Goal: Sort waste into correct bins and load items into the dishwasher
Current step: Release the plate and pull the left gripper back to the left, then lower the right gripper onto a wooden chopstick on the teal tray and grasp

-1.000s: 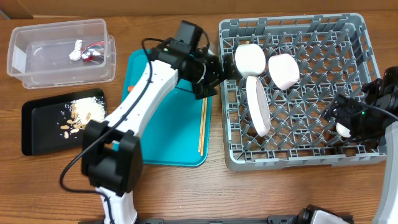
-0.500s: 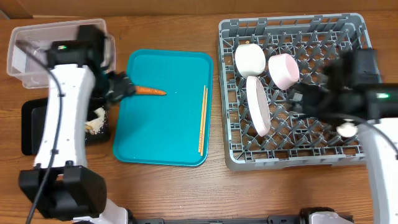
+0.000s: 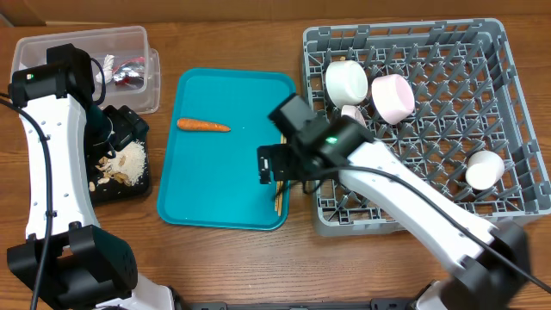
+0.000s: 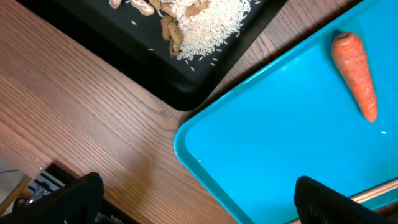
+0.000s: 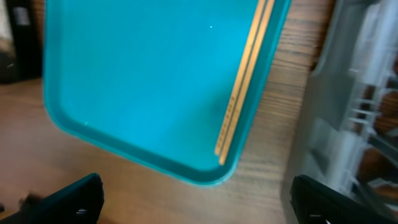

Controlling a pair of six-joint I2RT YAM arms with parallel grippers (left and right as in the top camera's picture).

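Observation:
An orange carrot (image 3: 203, 126) lies on the teal tray (image 3: 224, 181); it also shows in the left wrist view (image 4: 354, 73). The wooden chopsticks (image 3: 277, 201) lie along the tray's right edge, seen in the right wrist view (image 5: 245, 81). My right gripper (image 3: 274, 164) hangs open above them (image 5: 193, 199). My left gripper (image 3: 120, 129) is open and empty (image 4: 202, 205) by the black tray (image 3: 52, 172) with rice and peanuts. The wrapper (image 3: 120, 71) lies in the clear tub (image 3: 52, 52). Two bowls (image 3: 346, 82) (image 3: 392, 96) and a cup (image 3: 484, 169) stand in the grey rack (image 3: 430, 215). The plate (image 3: 351, 111) is mostly hidden by my right arm.
The wooden table (image 3: 362, 267) runs along the front. The rack stands close to the teal tray's right edge. The black tray's corner (image 4: 186, 87) nearly touches the teal tray (image 4: 292, 149).
My left arm swung left from the teal tray's far edge to the black tray, uncovering the carrot. My right arm left the cup in the rack and crossed to the chopsticks.

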